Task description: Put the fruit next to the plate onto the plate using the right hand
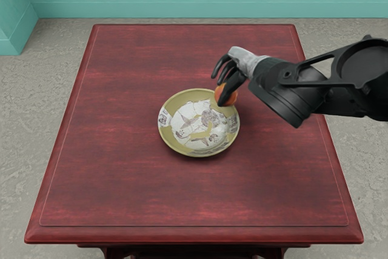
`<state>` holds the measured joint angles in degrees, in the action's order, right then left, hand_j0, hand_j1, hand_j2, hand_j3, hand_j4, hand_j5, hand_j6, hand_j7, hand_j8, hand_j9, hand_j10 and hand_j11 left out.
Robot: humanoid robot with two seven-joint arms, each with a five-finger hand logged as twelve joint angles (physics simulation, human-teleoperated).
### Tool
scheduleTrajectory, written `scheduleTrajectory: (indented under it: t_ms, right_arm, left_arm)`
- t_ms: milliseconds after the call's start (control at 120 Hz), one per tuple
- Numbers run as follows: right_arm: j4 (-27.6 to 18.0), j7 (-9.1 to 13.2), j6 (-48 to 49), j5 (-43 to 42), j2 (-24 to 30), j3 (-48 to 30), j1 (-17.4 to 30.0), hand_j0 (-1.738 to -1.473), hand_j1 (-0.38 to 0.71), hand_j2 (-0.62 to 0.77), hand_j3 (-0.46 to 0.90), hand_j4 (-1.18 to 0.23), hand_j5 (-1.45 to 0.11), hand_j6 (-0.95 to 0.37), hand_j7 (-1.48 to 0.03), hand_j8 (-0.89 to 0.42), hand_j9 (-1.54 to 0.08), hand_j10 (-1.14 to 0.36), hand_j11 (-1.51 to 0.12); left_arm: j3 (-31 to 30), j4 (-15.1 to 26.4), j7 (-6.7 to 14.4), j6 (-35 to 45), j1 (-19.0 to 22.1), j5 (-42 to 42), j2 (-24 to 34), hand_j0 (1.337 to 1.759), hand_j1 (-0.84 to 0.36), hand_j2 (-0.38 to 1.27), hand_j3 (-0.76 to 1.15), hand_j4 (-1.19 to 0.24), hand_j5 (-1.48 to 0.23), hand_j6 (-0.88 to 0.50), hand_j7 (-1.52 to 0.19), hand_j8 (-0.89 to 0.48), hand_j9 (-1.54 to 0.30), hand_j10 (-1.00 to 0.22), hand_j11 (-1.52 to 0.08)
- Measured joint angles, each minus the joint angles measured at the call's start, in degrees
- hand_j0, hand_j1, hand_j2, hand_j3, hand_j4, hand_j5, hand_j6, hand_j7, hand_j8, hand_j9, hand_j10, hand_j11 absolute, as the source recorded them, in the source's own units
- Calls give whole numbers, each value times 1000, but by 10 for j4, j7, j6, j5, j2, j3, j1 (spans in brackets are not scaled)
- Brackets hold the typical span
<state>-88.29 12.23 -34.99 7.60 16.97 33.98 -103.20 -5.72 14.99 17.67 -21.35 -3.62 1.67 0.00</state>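
Right robot hand [233, 72] clasping orange fruit [233, 99], at plate rim [163, 123]

We read no text, labels, brands or numbers anywhere. The plate [174, 104] pattern is only brown-and-white decoration, with no letters or digits we can make out. The dark arm casing [339, 83] at right is also unmarked.

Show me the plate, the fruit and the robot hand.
plate [179, 100]: head view, olive rim, upper left.
fruit [220, 93]: head view, orange skin showing beside the fingers.
robot hand [234, 70]: head view, knuckles, right arm.
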Motion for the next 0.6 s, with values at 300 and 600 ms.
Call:
scheduleTrajectory:
  t_ms: [300, 600]
  right_arm:
    - [2, 0, 0, -2, -38, -17, 10, -1656, 281, 598, 0, -876, -1131, -874, -1134, -548, -1127, -662, -1141]
    - [16, 0, 0, -2, -51, -23, 35, -1657, 251, 467, 0, -769, -987, -765, -993, -533, -987, -621, -996]
  left_arm:
    - [0, 0, 0, 0, 0, 0, 0, 1658, 349, 0, 0, 0, 0, 1, 0, 1, 0, 0, 0]
    - [0, 0, 0, 0, 0, 0, 0, 1658, 349, 0, 0, 0, 0, 1, 0, 1, 0, 0, 0]
